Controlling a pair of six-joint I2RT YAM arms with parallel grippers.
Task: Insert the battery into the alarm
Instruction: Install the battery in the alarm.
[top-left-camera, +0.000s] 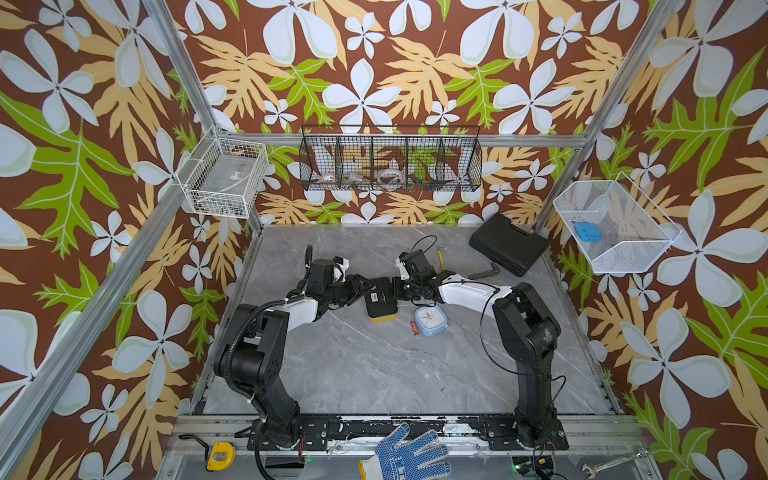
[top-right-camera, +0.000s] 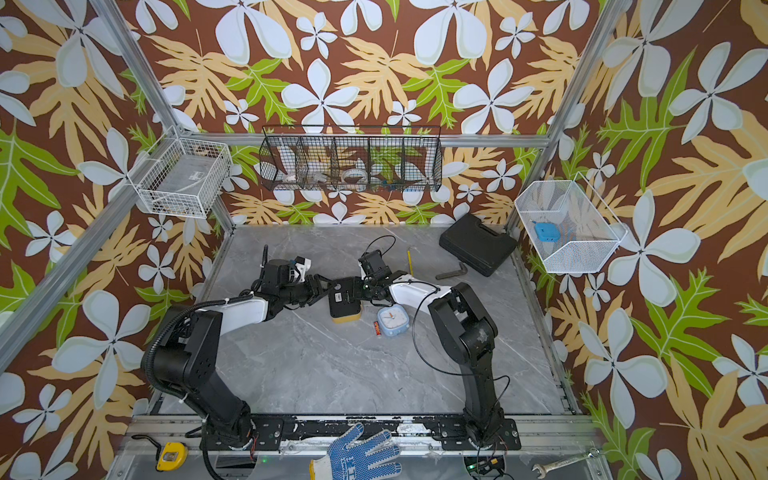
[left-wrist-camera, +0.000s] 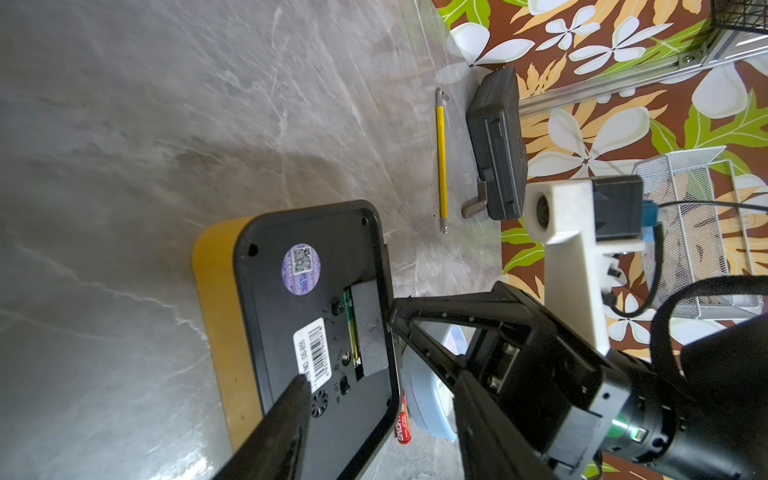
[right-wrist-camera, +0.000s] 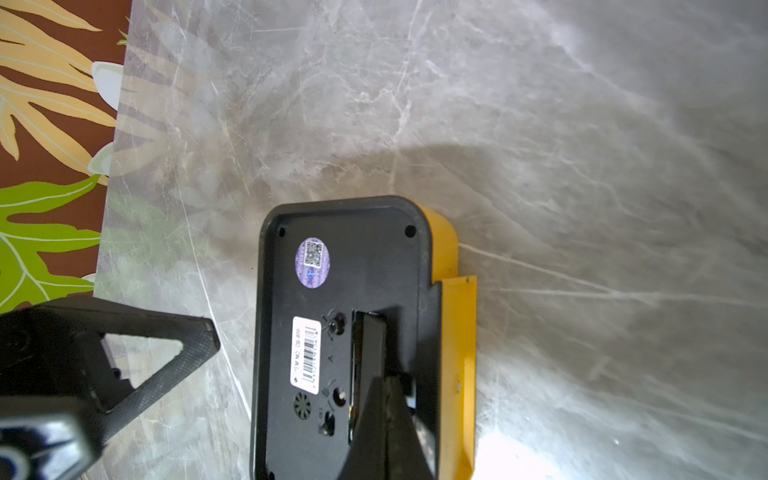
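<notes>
The alarm (top-left-camera: 380, 305) (top-right-camera: 343, 305) is a yellow box lying face down, black back up, mid-table. My right gripper (top-left-camera: 394, 291) (right-wrist-camera: 386, 380) is shut, and its tips rest on the black battery cover (right-wrist-camera: 370, 345) (left-wrist-camera: 370, 328), which sits slightly ajar with a green strip showing along its edge. My left gripper (top-left-camera: 360, 291) (left-wrist-camera: 376, 378) stands open at the alarm's left side; in the right wrist view its finger (right-wrist-camera: 166, 345) is clear of the casing. The red battery (top-left-camera: 414, 328) (top-right-camera: 377, 328) (left-wrist-camera: 402, 424) lies loose on the table just right of the alarm.
A small light-blue clock (top-left-camera: 432, 321) lies face up against the battery. Behind it are a yellow-handled tool (top-left-camera: 440, 257), a dark hex key (top-left-camera: 484, 272) and a black case (top-left-camera: 509, 245). A blue glove (top-left-camera: 407, 455) and a tape measure (top-left-camera: 220, 456) lie on the front rail.
</notes>
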